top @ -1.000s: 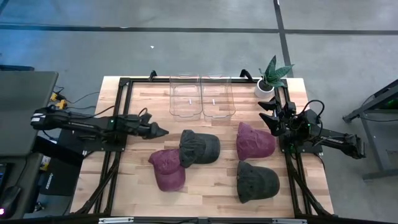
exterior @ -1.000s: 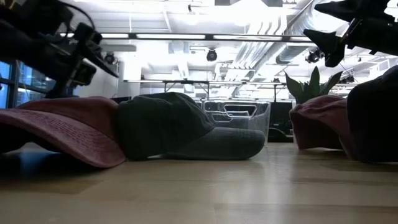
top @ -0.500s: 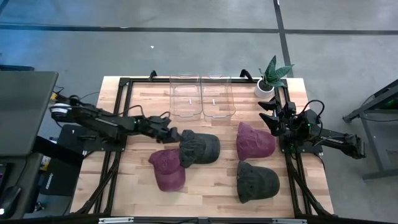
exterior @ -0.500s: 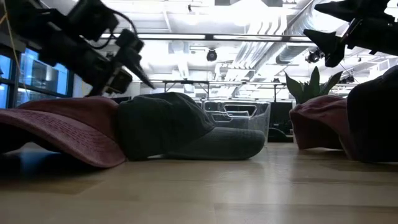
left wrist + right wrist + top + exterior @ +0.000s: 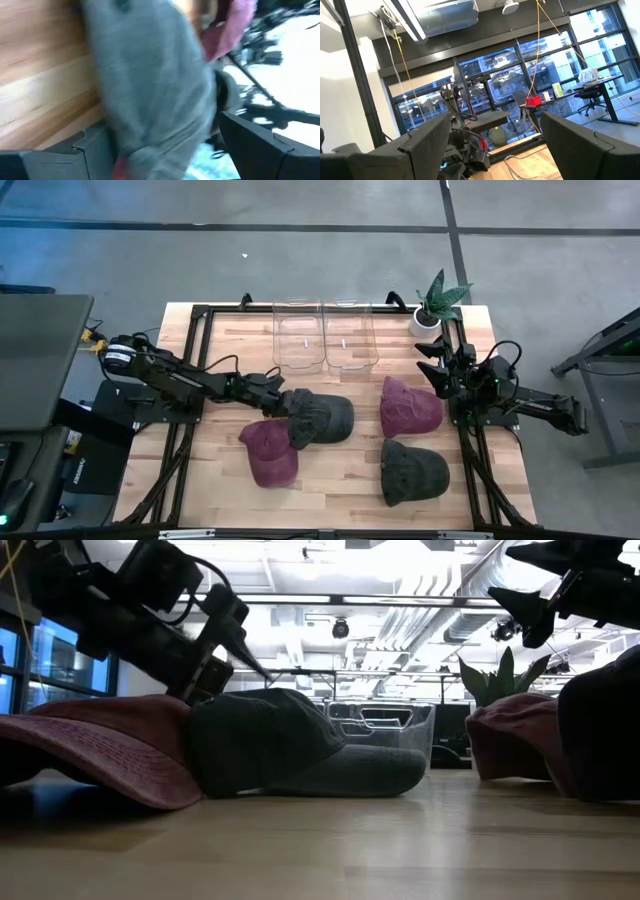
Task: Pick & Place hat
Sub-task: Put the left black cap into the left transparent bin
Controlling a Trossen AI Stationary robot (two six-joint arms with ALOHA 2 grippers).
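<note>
Probably an open-plan office: desks (image 5: 600,87), glazing, exposed ducts (image 5: 420,615).

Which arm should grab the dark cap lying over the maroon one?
Left. The left gripper is open at the edge of that dark cap, which fills its wrist view. The right gripper waits raised by the plant.

Two dark grey caps (image 5: 322,418), two maroon caps (image 5: 410,406), two clear bins (image 5: 297,335), one potted plant (image 5: 436,302)

Wooden table with caps, bins and a plant

The butcher-block table (image 5: 340,480) carried two maroon caps (image 5: 268,450) (image 5: 410,407), two dark grey caps (image 5: 322,418) (image 5: 412,471), two clear bins (image 5: 323,335) and a potted plant (image 5: 433,305) at the far edge.
</note>
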